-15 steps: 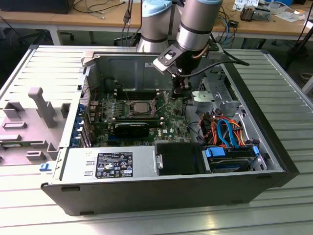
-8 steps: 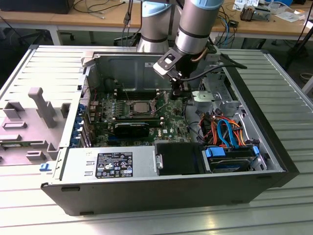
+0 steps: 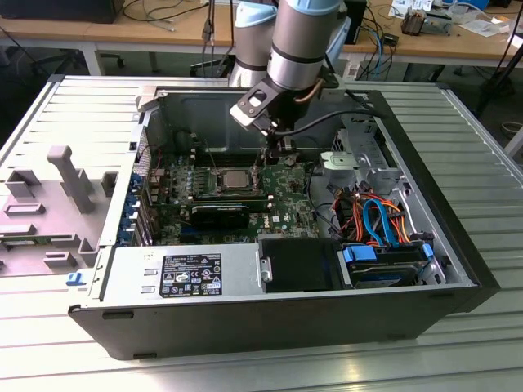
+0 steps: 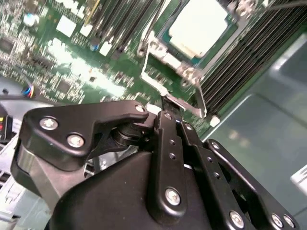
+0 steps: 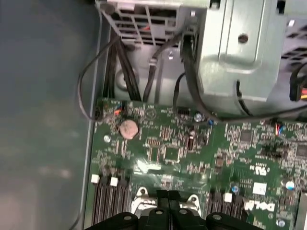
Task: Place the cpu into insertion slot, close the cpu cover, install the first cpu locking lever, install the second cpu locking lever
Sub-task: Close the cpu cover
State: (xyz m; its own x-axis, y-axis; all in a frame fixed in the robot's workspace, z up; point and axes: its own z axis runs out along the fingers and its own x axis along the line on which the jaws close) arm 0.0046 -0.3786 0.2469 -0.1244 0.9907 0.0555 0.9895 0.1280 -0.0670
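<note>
With fingers (image 4: 168,129) pressed together at the edge of the cpu cover (image 4: 169,60), push down slowly, straight, no sliding. Mind the cpu (image 4: 199,26) — already lying flat in the insertion slot (image 3: 206,186).

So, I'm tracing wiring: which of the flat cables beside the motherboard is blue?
The blue cable curving between the orange cables, at the exterior view's right of the motherboard; its neighbours are all orange.
</note>
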